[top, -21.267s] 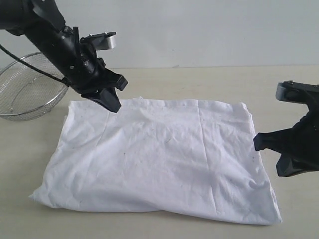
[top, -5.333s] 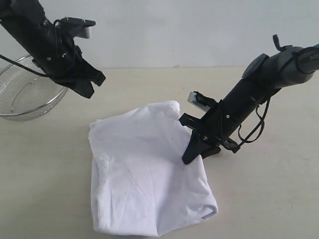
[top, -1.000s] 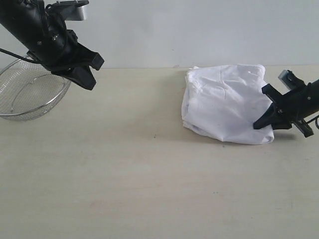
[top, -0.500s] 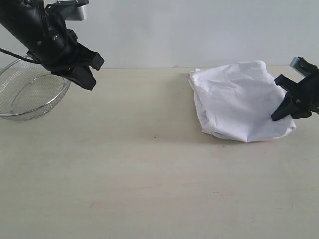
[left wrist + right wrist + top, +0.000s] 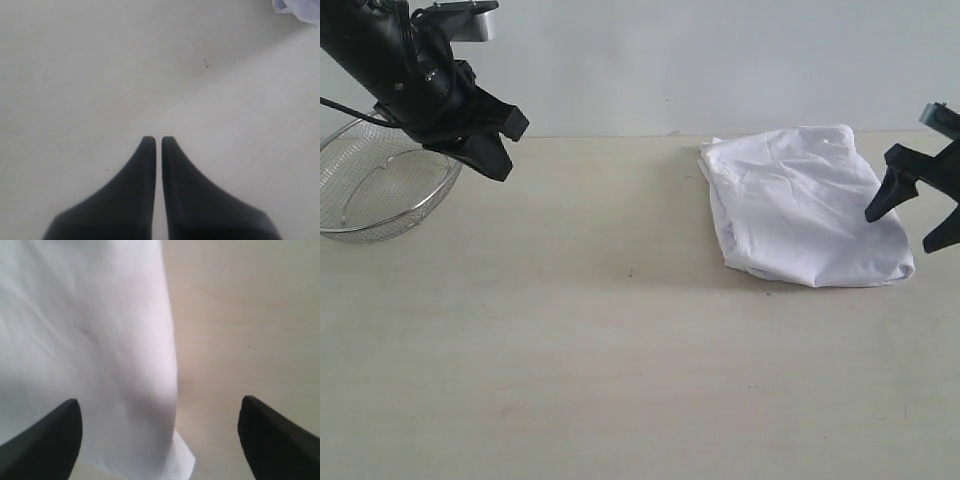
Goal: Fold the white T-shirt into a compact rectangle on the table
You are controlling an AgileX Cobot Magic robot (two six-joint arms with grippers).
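Observation:
The white T-shirt (image 5: 802, 205) lies folded into a rumpled, roughly rectangular bundle at the back right of the table (image 5: 620, 360). My right gripper (image 5: 908, 215) stands open just beyond the bundle's right edge, its two black fingers apart and nothing between them. In the right wrist view the shirt (image 5: 90, 340) fills one side, with a folded corner lying between the wide-spread fingers of the right gripper (image 5: 160, 412). My left gripper (image 5: 488, 160) hovers shut over the table's far left, away from the shirt. In the left wrist view the left gripper (image 5: 156, 140) shows its fingers pressed together over bare table.
A wire-mesh metal basket (image 5: 375, 190) stands at the far left, behind and beside the left arm. A pale wall runs along the table's back edge. A corner of the shirt (image 5: 300, 9) peeks into the left wrist view.
The right gripper dragged the folded shirt a little rightward, then opened and let it go, drawing back to the right. The left arm has risen a little.

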